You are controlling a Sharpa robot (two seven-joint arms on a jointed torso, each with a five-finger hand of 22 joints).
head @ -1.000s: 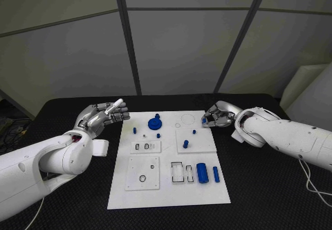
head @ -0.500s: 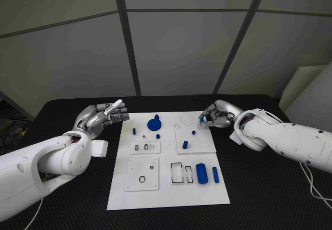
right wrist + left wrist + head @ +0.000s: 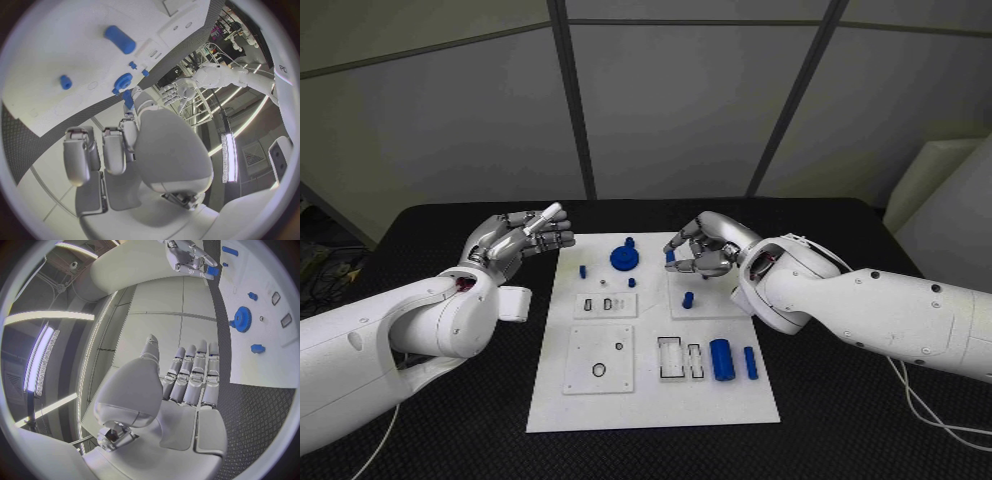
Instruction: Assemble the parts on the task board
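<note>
The white task board (image 3: 653, 400) lies in the middle of the black table. On it are a blue gear (image 3: 625, 260), small blue pegs (image 3: 583, 271) (image 3: 687, 298), a thick blue cylinder (image 3: 721, 360) and a thin blue rod (image 3: 750, 363). My right hand (image 3: 707, 250) hovers over the board's far part, just right of the gear, and pinches a small blue part (image 3: 128, 99) at its fingertips. My left hand (image 3: 524, 237) hangs off the board's far left corner. Its fingers are stretched out nearly straight with nothing in them and one digit points up.
Raised white inset plates (image 3: 603, 305) (image 3: 599, 362) with slots and holes sit on the board's left half. Open recesses (image 3: 672, 358) lie beside the cylinder. A thin cable (image 3: 935, 405) trails over the table at the right. Grey wall panels stand behind the table.
My right hand has moved left from the board's far right edge to over the board near the gear, carrying the small blue part. The left hand has stayed in place.
</note>
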